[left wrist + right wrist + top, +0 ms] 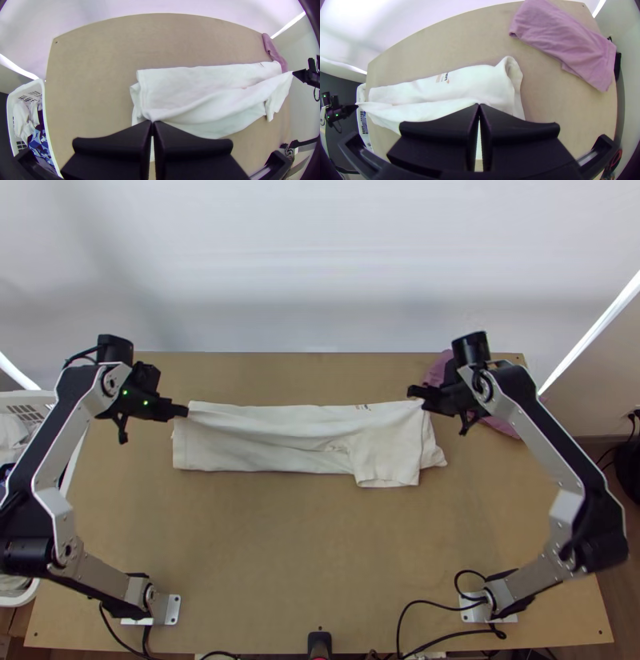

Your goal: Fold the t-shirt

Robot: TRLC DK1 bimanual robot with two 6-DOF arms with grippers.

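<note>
Your white shirt lies in a long folded strip across the table, left to right. You can see lengthwise creases, small print by the far edge, and a sleeve jutting nearer you at the right.

A tan wooden table with a white t-shirt stretched sideways across it.
The t-shirt makes a long folded band over the table's middle, creased lengthwise, its layers offset at the ends; small print runs near its far edge, and a squarish flap points toward the near side at the right. At the table's far right, apart from the t-shirt, a pink cloth lies folded and slanted. Near the table's near edge, a metal plate sits under the left arm's base and another plate under the right's, with black cables curving beside them.
</note>
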